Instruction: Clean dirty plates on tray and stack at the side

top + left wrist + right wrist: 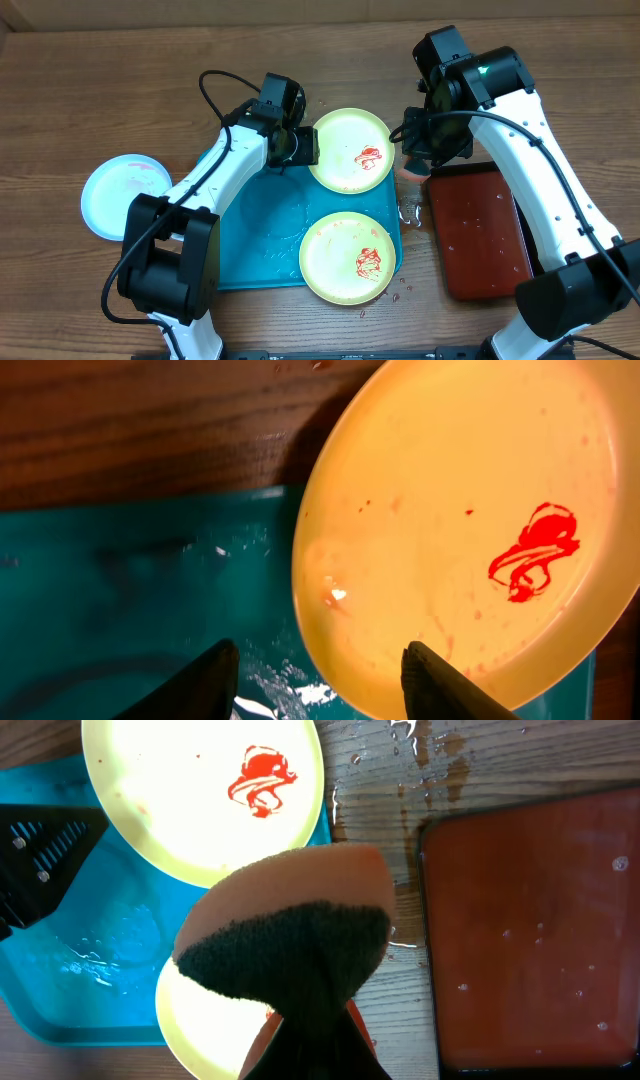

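Turquoise plastic fills the middle of the wooden table [100, 80], where the tray [250, 230] lies with water pooled on its bare floor. Two lime-rimmed plates sit along its right edge. The far plate [345, 140] rests on the tray's far right corner and hangs out over the rim onto the table, with a red sauce smear [370, 157] on its right half. The near plate [335, 260] sits at the near right corner, its edge past the tray's near rim, and is also smeared red. A light-blue plate [120, 195] lies on the table off the tray's left edge, apart from it, with faint pink marks on it.

The left gripper [303, 148] is at the tray's far edge, against the far plate's left rim. Its own camera shows its two dark fingers [215, 680] standing well apart, with the plate's rim low between them and nothing clamped. Whether either finger touches the plate cannot be told.

The right gripper [428, 145] hangs just beside the far plate's right rim, its jaws closed tight on an orange sponge [290, 890] with a dark scouring face. In the right wrist view the sponge hangs over the gap between the two green plates. A red-brown tray [480, 230] with a black rim lies by the table's right edge, beaded with droplets, and more water spots the wood between the two trays.
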Robot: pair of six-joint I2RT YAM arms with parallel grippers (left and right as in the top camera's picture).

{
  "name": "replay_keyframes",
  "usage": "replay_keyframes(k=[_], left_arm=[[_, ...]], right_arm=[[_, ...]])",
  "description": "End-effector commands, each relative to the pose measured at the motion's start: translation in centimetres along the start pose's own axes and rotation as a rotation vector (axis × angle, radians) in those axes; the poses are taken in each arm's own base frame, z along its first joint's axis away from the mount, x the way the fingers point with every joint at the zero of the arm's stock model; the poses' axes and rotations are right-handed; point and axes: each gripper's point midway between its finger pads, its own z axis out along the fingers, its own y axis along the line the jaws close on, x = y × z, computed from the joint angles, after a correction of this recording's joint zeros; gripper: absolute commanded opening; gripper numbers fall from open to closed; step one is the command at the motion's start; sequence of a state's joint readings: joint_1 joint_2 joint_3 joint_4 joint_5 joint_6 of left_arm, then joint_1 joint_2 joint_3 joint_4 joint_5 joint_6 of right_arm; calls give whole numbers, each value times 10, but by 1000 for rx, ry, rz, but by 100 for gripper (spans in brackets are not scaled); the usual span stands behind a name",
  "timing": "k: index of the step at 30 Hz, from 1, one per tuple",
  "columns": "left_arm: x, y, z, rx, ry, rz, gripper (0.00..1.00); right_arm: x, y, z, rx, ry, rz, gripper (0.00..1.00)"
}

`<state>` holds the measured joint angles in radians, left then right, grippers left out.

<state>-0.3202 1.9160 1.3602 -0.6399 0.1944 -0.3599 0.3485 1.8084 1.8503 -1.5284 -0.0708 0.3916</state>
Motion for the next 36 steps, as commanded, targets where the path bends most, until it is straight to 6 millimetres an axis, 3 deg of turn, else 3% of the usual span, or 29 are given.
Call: replay_keyframes(k=[1,6,12,15,17,18,19,21,24,28,36], left_arm=[[3,4,2,-33,17,-125,54],[9,7,11,-48,43,-209,54],[23,12,54,-37,120,-273,48],[22,12,60,-35,116,-271,46],[17,12,60,-32,95,-263,41],[14,11,60,-26,84,-260,32],[12,10,61,-21,75,-259,15],[10,9,61,-17,67,-257,4],[10,13,61,-34,66,-258,4],[20,33,55,-149,81,-265,4],[51,85,17,-455,176,-133,4]], right_arm=[[0,1,-2,-3,-8,-8,4],[0,1,-2,-3,-8,-9,4],[0,1,-2,-3,-8,-27,4],[1,1,-2,-3,-7,-28,4],[1,1,-2,-3,-7,-31,4],[1,1,-2,-3,-7,-31,4],[1,1,-2,-3,-7,-31,4],[1,1,-2,-3,-7,-31,4],[2,1,-2,0,-2,-30,4],[4,0,-2,3,6,-29,4],[6,-1,-2,3,16,-43,4]])
